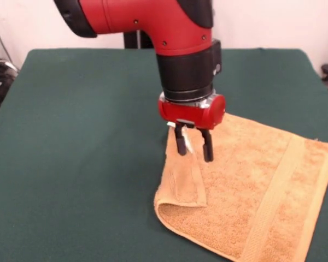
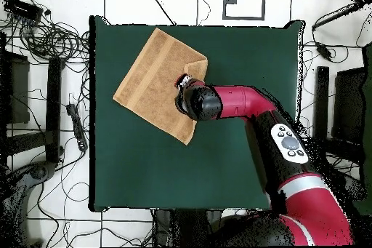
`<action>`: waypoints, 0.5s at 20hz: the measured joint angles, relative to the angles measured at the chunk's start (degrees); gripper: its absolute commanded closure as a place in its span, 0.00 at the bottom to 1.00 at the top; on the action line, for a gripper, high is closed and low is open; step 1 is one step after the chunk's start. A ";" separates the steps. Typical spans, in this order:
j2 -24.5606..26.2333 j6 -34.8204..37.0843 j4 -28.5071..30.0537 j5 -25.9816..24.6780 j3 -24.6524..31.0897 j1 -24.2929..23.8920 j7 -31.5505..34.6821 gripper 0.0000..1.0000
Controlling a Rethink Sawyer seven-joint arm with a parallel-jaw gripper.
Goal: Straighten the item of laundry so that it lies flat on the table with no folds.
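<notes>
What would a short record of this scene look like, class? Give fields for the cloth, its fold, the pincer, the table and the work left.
cloth: golden-orange towel, lying on the table
fold: one strip along its edge turned over onto the towel; the rest looks flat
pincer: pincer open, fingers pointing down just above the towel near the folded strip, holding nothing
table: dark green surface, far larger than the towel
work left: folded strip not yet opened out

no readable text, labels or numbers anywhere
</notes>
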 measured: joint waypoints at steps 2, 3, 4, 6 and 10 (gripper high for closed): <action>-0.08 0.25 -1.20 -0.10 -0.65 -0.19 0.00 1.00; -0.04 0.24 -1.41 -0.16 -0.78 -0.17 0.00 1.00; 0.00 0.24 -1.63 -0.22 -0.91 -0.16 0.00 1.00; 0.15 0.25 -2.37 -0.47 -1.39 -0.06 0.00 1.00; 1.50 0.23 -4.92 -0.69 -2.52 -0.29 0.00 1.00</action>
